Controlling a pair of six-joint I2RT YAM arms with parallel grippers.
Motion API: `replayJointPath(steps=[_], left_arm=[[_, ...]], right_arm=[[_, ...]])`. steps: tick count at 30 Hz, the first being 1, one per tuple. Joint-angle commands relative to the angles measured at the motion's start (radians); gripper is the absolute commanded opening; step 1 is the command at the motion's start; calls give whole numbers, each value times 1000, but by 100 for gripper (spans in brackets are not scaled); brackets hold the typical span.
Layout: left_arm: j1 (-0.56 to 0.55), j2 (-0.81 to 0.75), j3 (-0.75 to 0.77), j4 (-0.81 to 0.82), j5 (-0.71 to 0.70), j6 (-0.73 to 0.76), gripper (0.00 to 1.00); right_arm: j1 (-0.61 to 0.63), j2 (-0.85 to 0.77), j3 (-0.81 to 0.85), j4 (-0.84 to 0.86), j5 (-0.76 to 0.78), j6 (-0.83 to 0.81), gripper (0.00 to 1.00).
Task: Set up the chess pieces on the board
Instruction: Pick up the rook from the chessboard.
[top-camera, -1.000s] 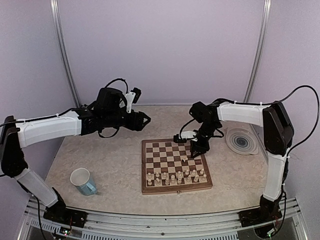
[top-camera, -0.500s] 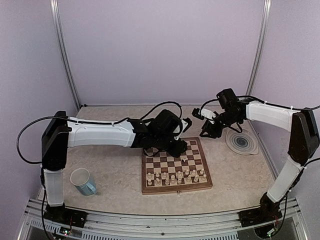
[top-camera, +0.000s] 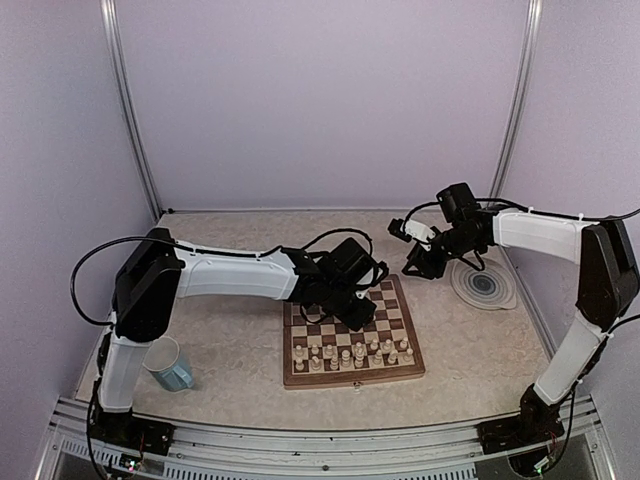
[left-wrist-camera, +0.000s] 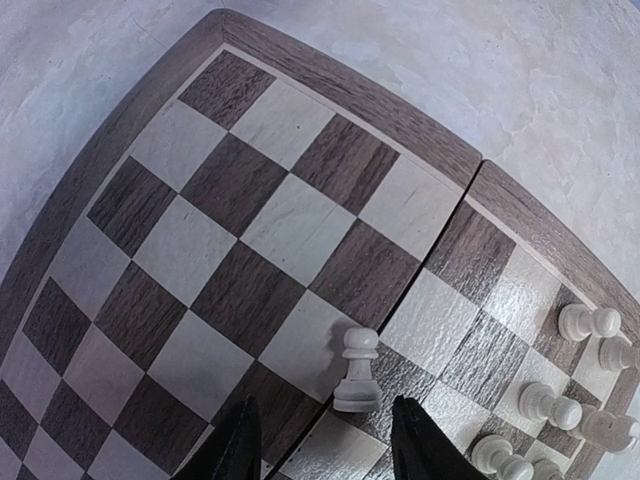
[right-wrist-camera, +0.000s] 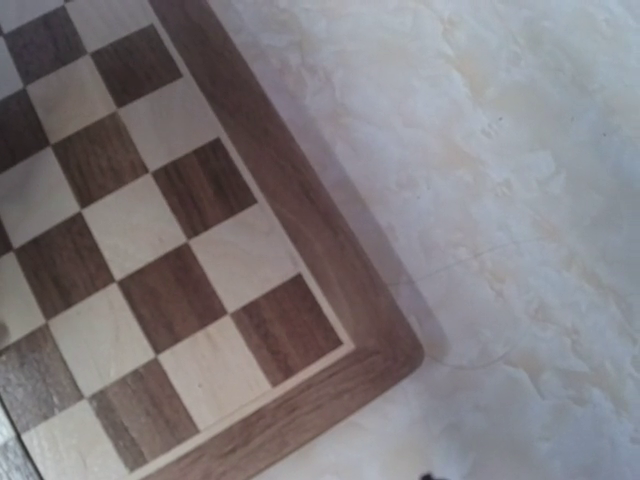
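Observation:
The board (top-camera: 392, 300) lies at the table's middle. Several cream chess pieces (top-camera: 352, 352) stand in its two near rows. In the left wrist view a lone pawn (left-wrist-camera: 357, 370) lies on its side by the board's (left-wrist-camera: 250, 230) centre seam. It is between and just beyond the spread black fingertips (left-wrist-camera: 240, 445), untouched. My left gripper (left-wrist-camera: 325, 450) is open and hovers low over the board's middle (top-camera: 358, 310). More pieces (left-wrist-camera: 588, 322) show at the right edge. My right gripper (top-camera: 418, 262) hangs off the board's far right corner (right-wrist-camera: 380, 350); its jaws are hidden.
A round grey-blue ringed plate (top-camera: 483, 283) sits right of the board, beside my right gripper. A light blue cup (top-camera: 167, 362) stands at the near left. Metal rails run along the back walls.
My left arm swung from the back left over the board, down to the lone pawn. My right arm left that pawn on the board and withdrew to the far right corner.

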Motion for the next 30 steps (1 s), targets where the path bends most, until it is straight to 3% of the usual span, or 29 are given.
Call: replayJointPath(steps=[1, 25, 30], left_arm=[[0, 34, 43, -27, 22, 6, 44], [21, 103, 99, -67, 54, 35, 21], [29, 101, 92, -56, 54, 43, 12]], right_arm=[[-7, -21, -10, 23, 4, 4, 42], [-7, -4, -17, 28, 16, -4, 42], [-11, -8, -3, 16, -29, 21, 42]])
